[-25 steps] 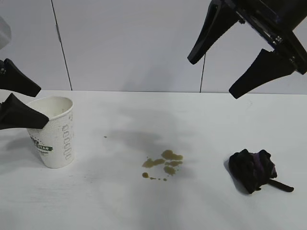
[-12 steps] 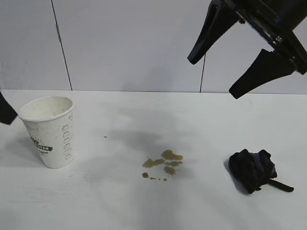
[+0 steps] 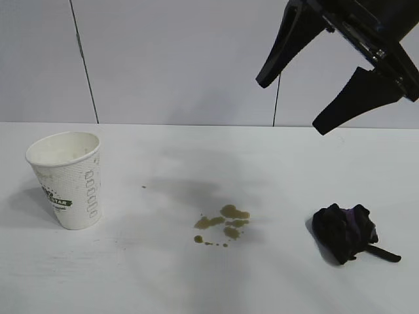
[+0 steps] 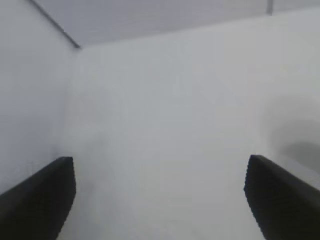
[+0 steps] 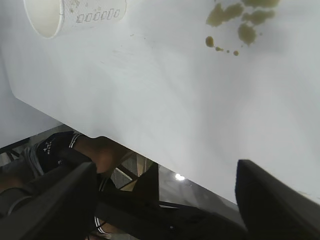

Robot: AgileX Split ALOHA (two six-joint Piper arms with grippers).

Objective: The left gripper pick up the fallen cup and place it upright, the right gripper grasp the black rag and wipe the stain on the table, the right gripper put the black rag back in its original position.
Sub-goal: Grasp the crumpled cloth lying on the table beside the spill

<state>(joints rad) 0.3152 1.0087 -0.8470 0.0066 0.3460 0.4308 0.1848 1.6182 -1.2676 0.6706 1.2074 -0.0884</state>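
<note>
Your white paper cup (image 3: 66,179) stands upright at the surface's (image 3: 196,281) left; olive-brown stain (image 3: 222,224) mid-surface; crumpled black rag (image 3: 345,232) right.

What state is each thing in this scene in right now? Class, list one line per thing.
White textured paper cup with green logo: upright on the table, nothing gripping it.
Olive-brown liquid stain: unwiped.
Crumpled black cloth rag: lying on the table, untouched.
Black two-fingered left pincer: open, empty.
Black two-fingered right pincer: open, empty, above the table.
White matte table: stained mid-surface.
</note>
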